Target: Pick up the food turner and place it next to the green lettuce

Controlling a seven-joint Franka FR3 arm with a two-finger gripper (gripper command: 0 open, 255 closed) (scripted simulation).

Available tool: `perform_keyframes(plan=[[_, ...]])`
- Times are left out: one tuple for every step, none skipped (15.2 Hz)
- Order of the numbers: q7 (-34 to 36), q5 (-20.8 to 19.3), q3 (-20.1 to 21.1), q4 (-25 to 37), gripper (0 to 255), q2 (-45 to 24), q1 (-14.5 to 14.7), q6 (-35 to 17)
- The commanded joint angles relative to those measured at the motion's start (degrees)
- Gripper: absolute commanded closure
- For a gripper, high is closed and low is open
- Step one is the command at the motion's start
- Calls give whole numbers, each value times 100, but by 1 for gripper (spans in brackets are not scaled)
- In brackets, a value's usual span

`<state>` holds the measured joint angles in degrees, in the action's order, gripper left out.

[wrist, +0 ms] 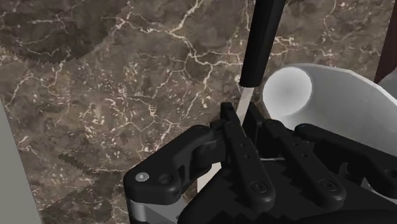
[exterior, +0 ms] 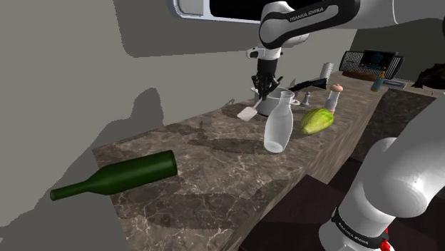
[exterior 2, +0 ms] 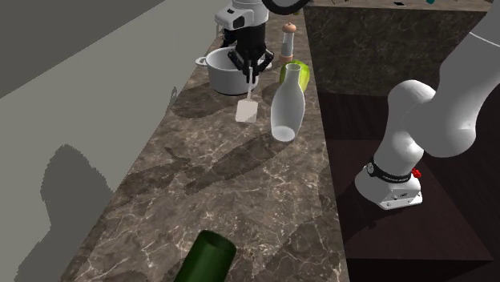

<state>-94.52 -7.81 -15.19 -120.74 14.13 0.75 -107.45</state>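
The gripper pinches 1 food turner beside 1 white pot. The counter also carries 1 green lettuce, 1 clear carafe, 1 green bottle and 1 pepper mill.

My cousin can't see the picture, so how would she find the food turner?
Look along the dark marble counter to the end where a pale pot sits. Beside it, in the black gripper, is the food turner: the only thing with a slim black handle and a flat white blade, unlike the round pot and clear glass bottle.
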Motion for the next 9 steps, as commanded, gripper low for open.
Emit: perform_keyframes(plan=[[-294,-65,-186,-78,255,70,-129,-38],[-428,-91,-273,-87,255,86,-188,-46],[-564,-115,-363,-89,255,96,-246,-55],[-702,-138,-453,-86,255,99,-302,-63],[-841,-159,-544,-76,255,97,-359,-72],[-981,-176,-636,-59,255,88,-415,-81],[-1124,-191,-730,-37,255,73,-469,-90],[-1268,-203,-824,-8,255,51,-524,-99],[-1414,-211,-919,27,255,22,-576,-109]])
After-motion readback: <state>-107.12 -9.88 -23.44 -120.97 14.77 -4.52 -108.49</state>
